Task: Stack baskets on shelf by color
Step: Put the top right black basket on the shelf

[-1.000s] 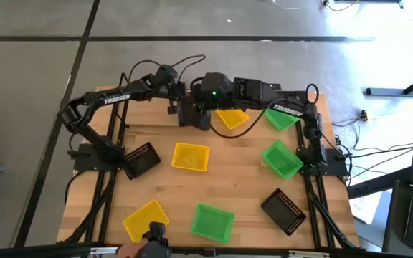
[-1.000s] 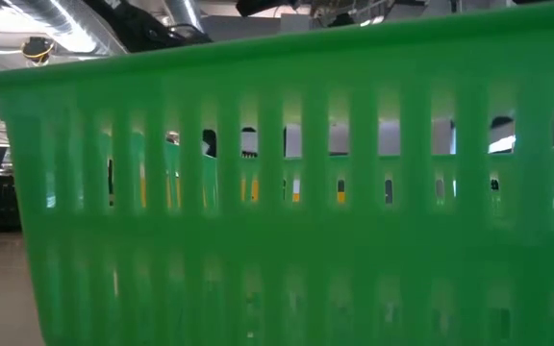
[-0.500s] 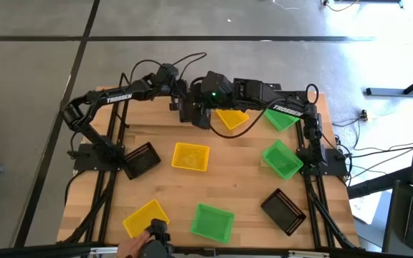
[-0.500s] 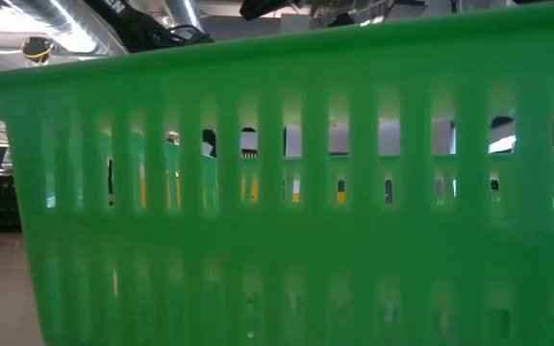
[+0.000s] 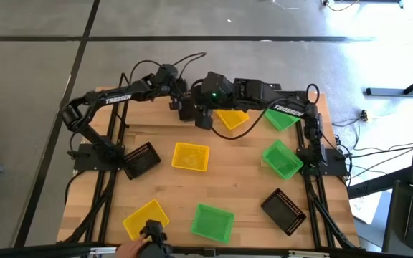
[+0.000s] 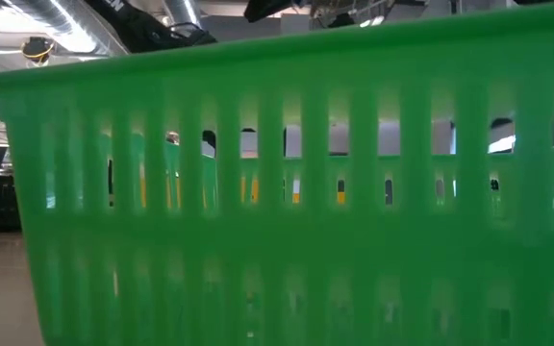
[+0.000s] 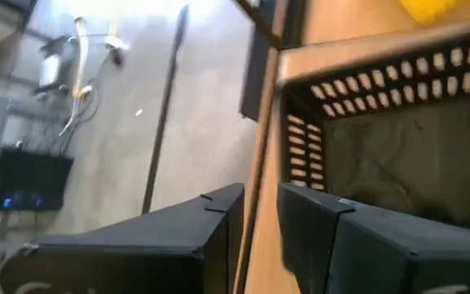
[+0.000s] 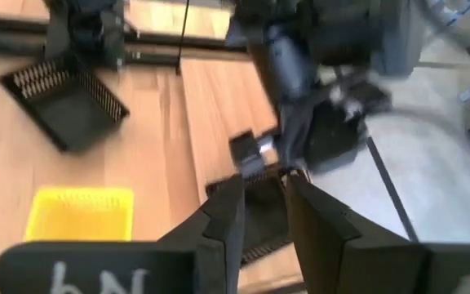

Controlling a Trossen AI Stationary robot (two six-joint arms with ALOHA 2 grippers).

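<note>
Hovering at upper centre, both grippers, left (image 5: 184,107) and right (image 5: 203,118), gaped beside a black basket (image 7: 398,139); light, stiff, rim-graspable, I judged.

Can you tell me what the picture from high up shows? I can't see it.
Two dark robot arms meet over a black basket at the wooden table's far edge. Yellow, green and black baskets lie scattered across it.

1. Far edge of the bench (image 5: 163,140): both arms converge over a black basket (image 7: 398,155); no free passage there.
2. Centre: bare wood lies between the yellow basket (image 5: 191,156) and the green basket (image 5: 282,159).
3. Near edge: a green basket (image 6: 296,192) blocks most of the low view.
</note>
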